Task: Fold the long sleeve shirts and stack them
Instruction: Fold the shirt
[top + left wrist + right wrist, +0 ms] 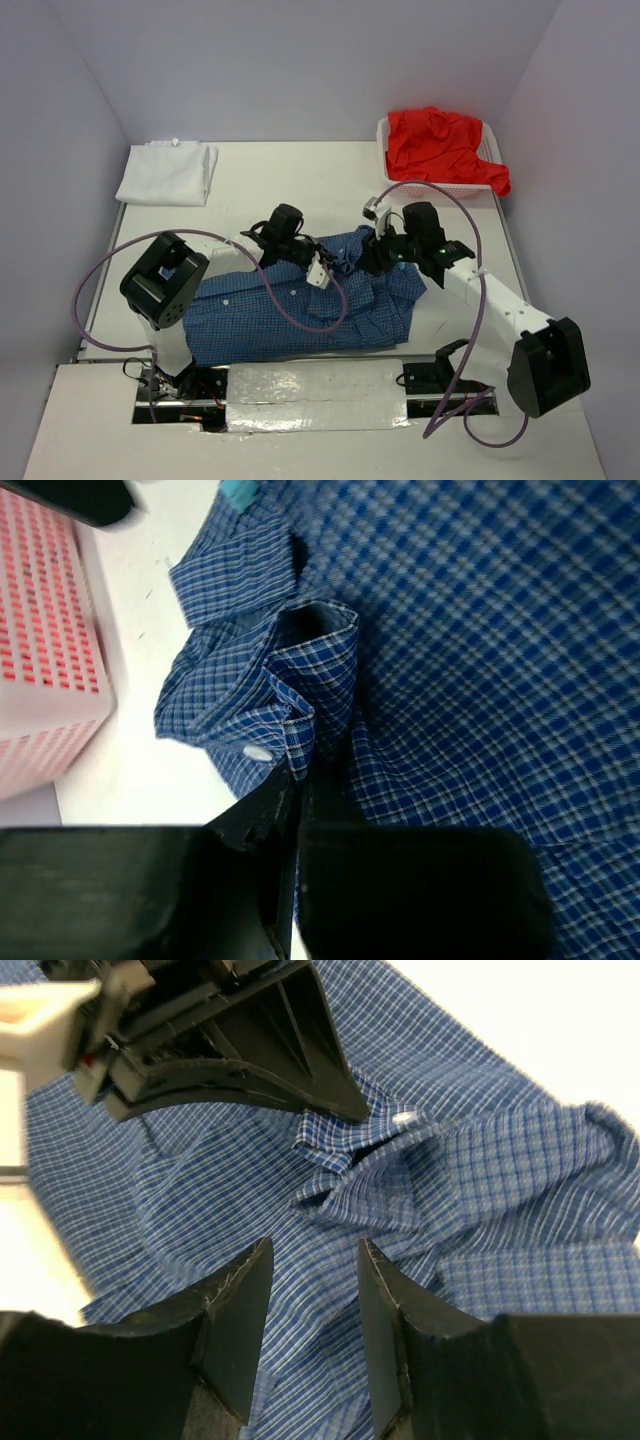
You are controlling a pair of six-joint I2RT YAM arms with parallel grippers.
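Pinching crumpled checked shirt [480, 660]: left pincer [300, 782]

One blue shirt [250, 325], one white shirt [168, 172] and one red shirt [440, 145] are lying out; one basket [452, 188] is standing there.

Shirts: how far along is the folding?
Done: the white shirt lies folded at the far left corner. In hand: the blue checked shirt lies rumpled mid-table, the left gripper pinching its cloth, the right gripper open over it. Left: the red shirt, crumpled in the basket.
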